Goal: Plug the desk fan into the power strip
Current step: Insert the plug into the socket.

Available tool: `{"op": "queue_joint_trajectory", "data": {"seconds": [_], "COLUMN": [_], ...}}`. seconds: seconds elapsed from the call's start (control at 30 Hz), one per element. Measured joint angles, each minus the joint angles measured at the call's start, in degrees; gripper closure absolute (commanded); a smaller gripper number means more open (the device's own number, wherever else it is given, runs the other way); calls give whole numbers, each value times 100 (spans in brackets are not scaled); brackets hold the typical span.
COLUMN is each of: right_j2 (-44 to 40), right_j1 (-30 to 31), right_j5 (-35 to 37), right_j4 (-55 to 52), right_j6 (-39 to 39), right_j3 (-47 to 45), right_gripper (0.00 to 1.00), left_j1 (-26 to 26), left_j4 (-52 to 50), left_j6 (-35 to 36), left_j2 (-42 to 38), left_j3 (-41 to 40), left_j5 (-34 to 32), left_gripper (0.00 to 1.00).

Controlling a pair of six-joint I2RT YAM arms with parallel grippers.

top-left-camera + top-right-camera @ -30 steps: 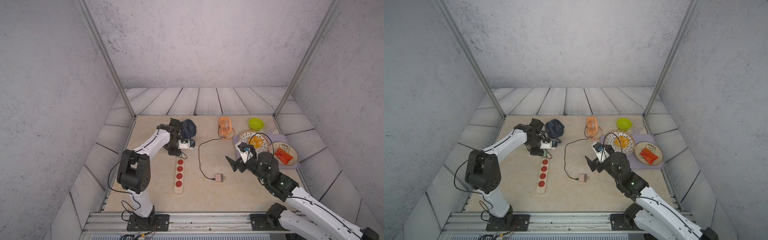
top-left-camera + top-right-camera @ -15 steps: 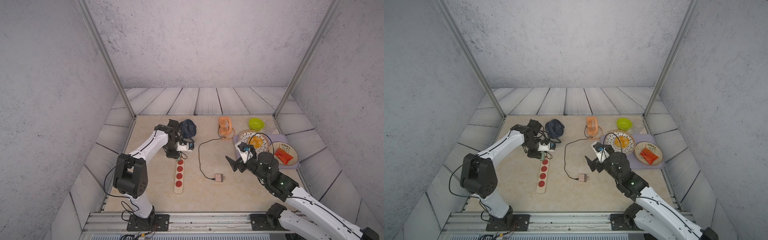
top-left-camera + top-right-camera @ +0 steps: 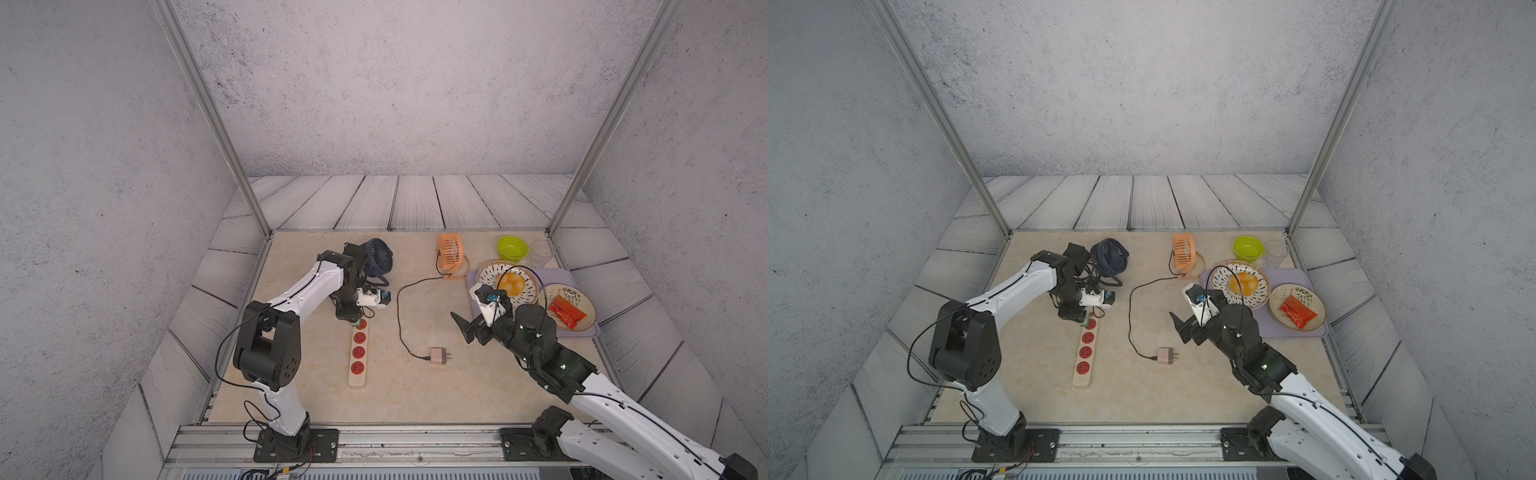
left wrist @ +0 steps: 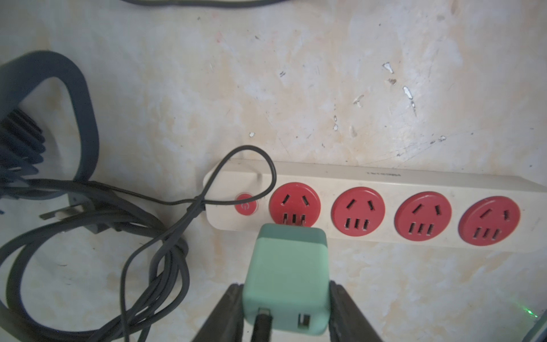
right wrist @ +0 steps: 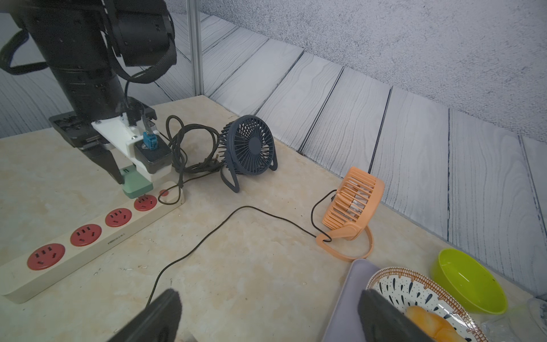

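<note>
Left gripper: clenched on the green plug, one finger on each side of its body. I see a black lead leaving the plug's rear face between the fingers.

Power strip: flat on the table, directly under the left gripper. The plug's front edge sits over the end socket, the one next to the red button. The other three sockets run away to one side of the gripper and are free. I cannot tell whether the prongs have entered the socket.

A thin black cable loops over the strip's button end, just ahead of the plug.

Blue fan: upright on its stand, near the left gripper on the button side, with a bundle of black cords between them.

Right gripper: released, jaws wide apart, grasping nothing, raised over the table and well apart from the strip.

Orange fan: upright, ahead of the right gripper. Its cable runs to a pink plug lying loose on the table near that gripper
</note>
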Motion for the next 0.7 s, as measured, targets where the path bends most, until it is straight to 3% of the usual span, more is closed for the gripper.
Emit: {"op": "queue_joint_trajectory", "data": {"seconds": [0.7], "right_j2": [11], "right_j1": [2], "right_j5": [0], "right_j4": [11], "right_j6": [0], "right_j3": [0], "right_gripper": [1], "left_j1": [-83], "left_j4": [-55], "left_j6": [-181], "left_j2": [57], "left_j3": [15], "left_j5": [-219], "left_gripper": [66]}}
